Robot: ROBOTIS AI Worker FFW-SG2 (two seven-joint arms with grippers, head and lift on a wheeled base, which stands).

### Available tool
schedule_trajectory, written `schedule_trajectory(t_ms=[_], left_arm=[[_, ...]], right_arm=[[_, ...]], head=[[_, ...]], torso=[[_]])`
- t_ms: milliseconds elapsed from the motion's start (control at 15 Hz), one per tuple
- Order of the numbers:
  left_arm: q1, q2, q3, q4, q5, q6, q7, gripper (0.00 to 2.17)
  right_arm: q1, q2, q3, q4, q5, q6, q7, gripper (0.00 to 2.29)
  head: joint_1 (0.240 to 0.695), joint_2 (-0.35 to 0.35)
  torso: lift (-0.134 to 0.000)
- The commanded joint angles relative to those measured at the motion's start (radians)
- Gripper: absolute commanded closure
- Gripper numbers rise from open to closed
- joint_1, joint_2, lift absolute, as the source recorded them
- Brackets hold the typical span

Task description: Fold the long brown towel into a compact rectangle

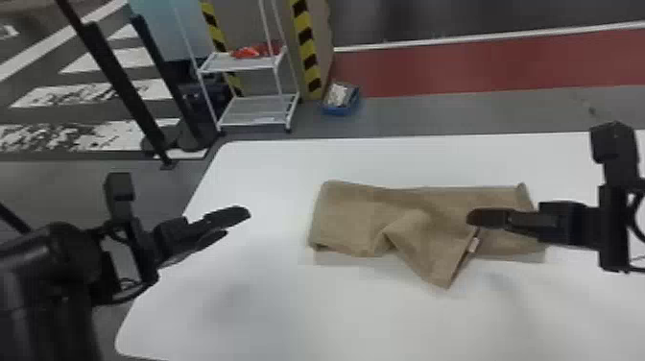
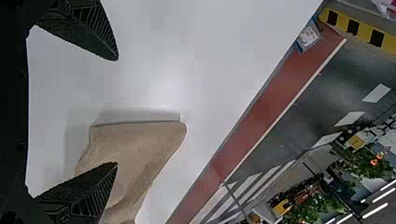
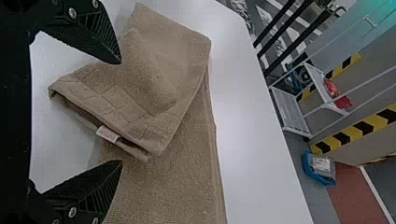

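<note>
The brown towel (image 1: 355,216) lies on the white table (image 1: 268,297), its left part folded over and a skewed corner with a white tag jutting toward the near side. My left gripper (image 1: 238,225) is left of the towel, apart from it; in the left wrist view this gripper (image 2: 116,112) has widely spread fingers and the towel's end (image 2: 140,144) beyond them. Over the towel's right part is my right gripper (image 1: 472,218). In the right wrist view, that gripper (image 3: 121,112) is open, with the tagged, folded-over layer (image 3: 140,88) beyond its fingertips.
Beyond the table's far left corner stands a white shelf rack (image 1: 240,62) with a red item on it. A blue bin (image 1: 340,99) rests on the floor behind the table, near a yellow-and-black striped post (image 1: 307,53).
</note>
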Motion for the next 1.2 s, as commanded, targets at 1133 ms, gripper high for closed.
schedule_trajectory(t_ms=[1133], left_arm=[[0.065, 0.008, 0.038, -0.01, 0.037, -0.045, -0.017, 0.09]], right_arm=[[-0.024, 0.002, 0.116, 0.216, 0.062, -0.229, -0.011, 0.35]], head=[[0.695, 0.299]], torso=[[-0.124]])
